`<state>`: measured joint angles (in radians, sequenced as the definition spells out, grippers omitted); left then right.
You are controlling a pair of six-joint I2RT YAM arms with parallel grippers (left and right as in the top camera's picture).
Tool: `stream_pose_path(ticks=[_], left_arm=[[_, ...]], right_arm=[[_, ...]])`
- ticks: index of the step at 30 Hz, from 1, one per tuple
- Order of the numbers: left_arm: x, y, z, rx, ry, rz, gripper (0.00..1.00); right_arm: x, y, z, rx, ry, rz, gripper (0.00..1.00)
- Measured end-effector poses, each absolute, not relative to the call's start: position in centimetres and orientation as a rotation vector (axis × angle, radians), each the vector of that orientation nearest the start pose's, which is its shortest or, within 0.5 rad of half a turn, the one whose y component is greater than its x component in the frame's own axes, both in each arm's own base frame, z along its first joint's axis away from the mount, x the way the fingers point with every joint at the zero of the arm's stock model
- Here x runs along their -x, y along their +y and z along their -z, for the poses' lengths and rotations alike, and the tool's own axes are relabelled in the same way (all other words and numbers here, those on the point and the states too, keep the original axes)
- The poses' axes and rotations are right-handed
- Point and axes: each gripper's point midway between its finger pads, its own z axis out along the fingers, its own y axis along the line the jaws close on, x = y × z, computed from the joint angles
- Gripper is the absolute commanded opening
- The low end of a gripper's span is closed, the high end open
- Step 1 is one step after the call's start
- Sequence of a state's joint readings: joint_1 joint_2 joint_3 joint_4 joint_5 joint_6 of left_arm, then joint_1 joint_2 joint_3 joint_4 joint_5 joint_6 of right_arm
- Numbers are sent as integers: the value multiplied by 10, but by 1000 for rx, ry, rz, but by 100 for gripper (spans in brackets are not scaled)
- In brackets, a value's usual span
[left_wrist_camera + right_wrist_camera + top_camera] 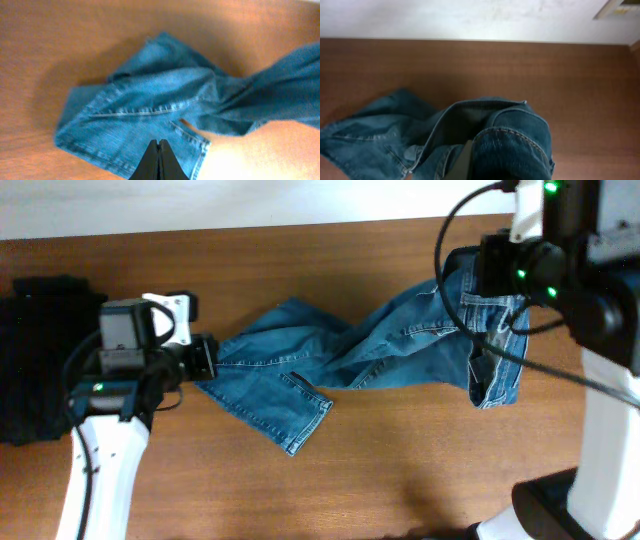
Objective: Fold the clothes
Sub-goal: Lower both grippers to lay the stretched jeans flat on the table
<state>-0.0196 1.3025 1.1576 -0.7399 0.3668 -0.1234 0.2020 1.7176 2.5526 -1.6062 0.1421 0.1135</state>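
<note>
We judge the fold barely begun. The jeans [380, 345] lie open across the counter [450, 470], running from the middle out toward 3 o'clock, twisted at the centre, with no layer laid squarely over another. One leg angles down toward 6 o'clock and ends in a stitched hem. The waist end, at 3 o'clock, is raised off the wood.

The right end effector [470, 162] is grasping the jeans at the waist. In its wrist view the waistband drapes over a dark finger and hangs in a rounded loop. The left end effector [205, 358] sits at the 9 o'clock edge of the denim with its fingers [152, 161] clenched together. No cloth is pinched between them.

Straightening the twist, laying leg on leg and folding lengthwise all appear to remain.

The denim is medium blue, heavy and matte, with pale double seams and soft, rope-like creases. The counter is smooth brown wood grain. A black pile [35, 360] rests at the far 9 o'clock edge.
</note>
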Motion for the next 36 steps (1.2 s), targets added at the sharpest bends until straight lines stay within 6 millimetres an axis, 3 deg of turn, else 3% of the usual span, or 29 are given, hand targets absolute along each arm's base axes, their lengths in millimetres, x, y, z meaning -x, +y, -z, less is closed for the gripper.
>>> stream_pose_path(ticks=[3, 5, 6, 11, 15, 23, 27, 36], left_arm=[[-341, -88, -196, -91, 2509, 543, 2], [-334, -104, -187, -149, 2550, 562, 17], [-330, -112, -181, -180, 2576, 570, 19], [-311, -136, -142, -258, 2749, 556, 19], [-293, -139, -105, -220, 2938, 521, 19], [-275, -154, -54, -214, 3142, 471, 19], [-276, -156, -34, -189, 3184, 446, 13], [-287, -141, 1, -60, 3226, 253, 13]], right_arm=[[-360, 49, -410, 26, 2387, 16, 4], [-363, 50, -402, 24, 2417, 21, 4], [-365, 50, -398, 24, 2429, 24, 4], [-370, 51, -388, 25, 2462, 31, 4], [-371, 51, -388, 25, 2462, 31, 4], [-371, 51, -388, 26, 2462, 31, 4], [-371, 51, -388, 25, 2462, 31, 4], [-371, 51, -388, 25, 2462, 31, 4]])
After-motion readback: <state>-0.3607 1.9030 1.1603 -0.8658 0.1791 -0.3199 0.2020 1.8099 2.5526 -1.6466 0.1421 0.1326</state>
